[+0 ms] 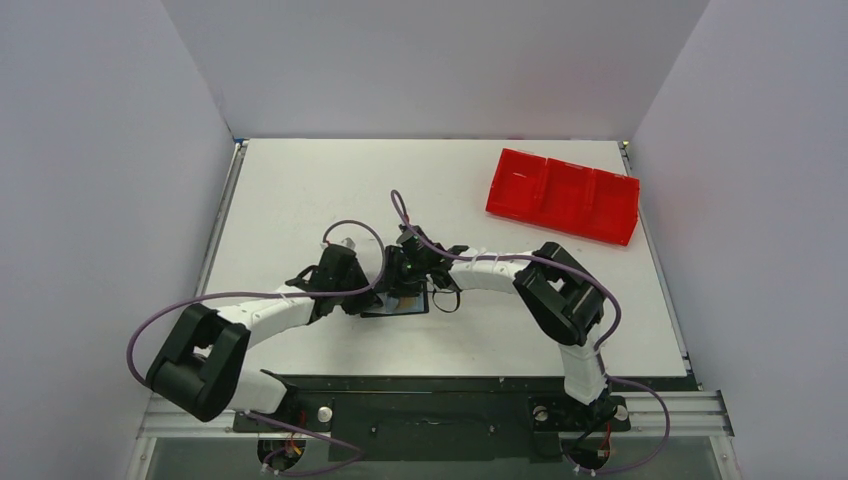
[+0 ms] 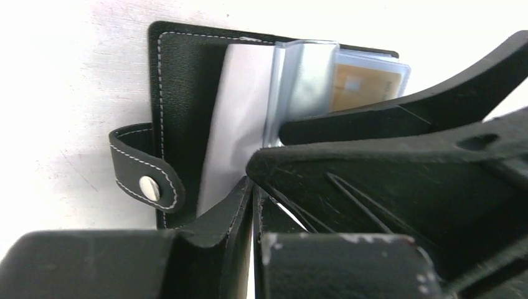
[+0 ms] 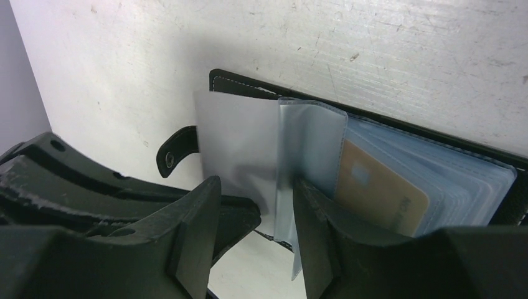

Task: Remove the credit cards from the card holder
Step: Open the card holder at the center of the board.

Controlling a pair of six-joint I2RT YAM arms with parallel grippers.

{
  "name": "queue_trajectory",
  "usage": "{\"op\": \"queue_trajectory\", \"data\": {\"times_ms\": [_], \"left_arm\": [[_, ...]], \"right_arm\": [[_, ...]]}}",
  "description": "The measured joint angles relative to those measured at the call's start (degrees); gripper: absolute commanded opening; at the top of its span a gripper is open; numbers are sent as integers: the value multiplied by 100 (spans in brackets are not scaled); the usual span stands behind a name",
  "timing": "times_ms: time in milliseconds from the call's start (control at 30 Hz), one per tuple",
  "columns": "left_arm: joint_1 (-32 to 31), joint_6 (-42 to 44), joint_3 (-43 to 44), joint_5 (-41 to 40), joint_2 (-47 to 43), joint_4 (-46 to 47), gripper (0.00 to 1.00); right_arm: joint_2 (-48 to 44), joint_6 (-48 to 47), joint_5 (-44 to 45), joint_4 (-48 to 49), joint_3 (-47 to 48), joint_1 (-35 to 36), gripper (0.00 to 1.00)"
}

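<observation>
Here, opened card holder [image 2: 180, 81], left hand [image 2: 254, 205] clamped on its edge, right hand [image 3: 255, 205] spread astride one clear sleeve [image 3: 308, 143].

Black stitched holder [image 1: 396, 301] lies open, flat, toward 6 o'clock of table centre; snap strap [image 2: 143, 177] juts at its 9 o'clock in the left wrist view; clear sleeves [image 3: 311, 143] fan up; gold card [image 3: 380, 193] sits sleeved at 3 o'clock; grey sheet [image 3: 236, 149], card or sleeve unclear.
</observation>
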Motion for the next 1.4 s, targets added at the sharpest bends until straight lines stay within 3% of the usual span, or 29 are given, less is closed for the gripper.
{"op": "queue_trajectory", "data": {"times_ms": [533, 833, 1400], "left_arm": [[59, -118, -11, 70, 356, 262, 0], [61, -168, 50, 61, 402, 175, 0], [59, -168, 81, 59, 420, 149, 0]], "right_arm": [[-625, -162, -7, -160, -286, -184, 58], [-1231, -376, 623, -643, -525, -295, 60], [-870, -461, 800, -776, -503, -282, 59]]}}
